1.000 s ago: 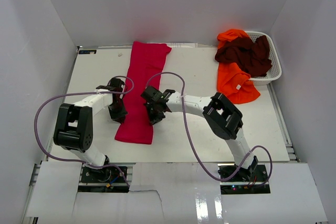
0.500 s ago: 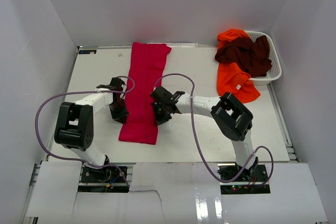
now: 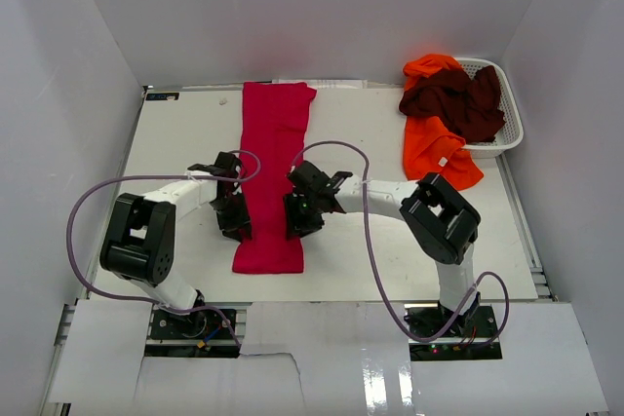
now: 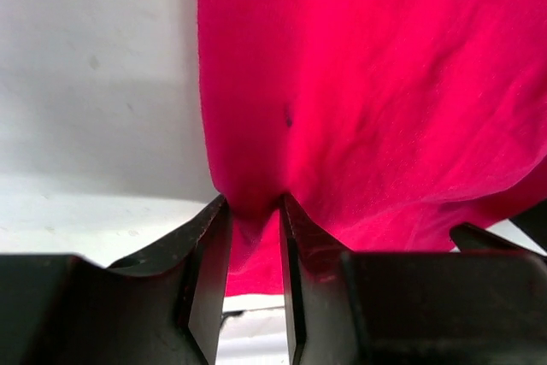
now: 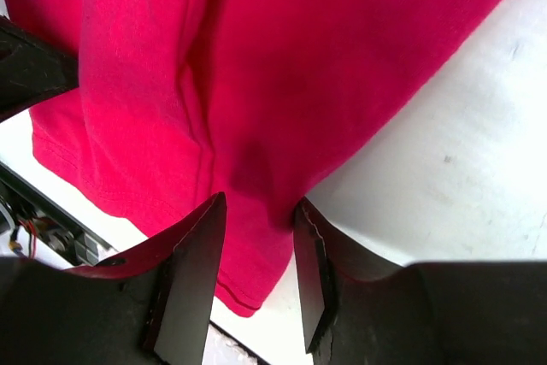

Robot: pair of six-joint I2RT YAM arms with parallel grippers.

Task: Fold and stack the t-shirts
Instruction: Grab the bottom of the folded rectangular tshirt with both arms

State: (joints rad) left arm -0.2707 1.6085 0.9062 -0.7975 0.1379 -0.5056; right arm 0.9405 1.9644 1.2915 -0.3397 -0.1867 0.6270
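crimson t-shirt (image 3: 274,158) is lying mid-table, long axis running near-far | left gripper (image 3: 235,223) is opening at its left edge | right gripper (image 3: 296,222) is straddling the right edge, fingers parted

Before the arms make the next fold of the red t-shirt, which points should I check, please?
1. Left gripper on the crimson t-shirt: cloth lies between its opening fingers, not gripped.
2. Right gripper: cloth lies between the jaws, but whether it is a real grip, cannot tell.
3. Shirt lies as a straight strip on the table: ok.
4. Orange t-shirt and maroon t-shirt lie apart at the basket: ok.
5. Right arm's cable clear of the shirt's edge: cannot tell.
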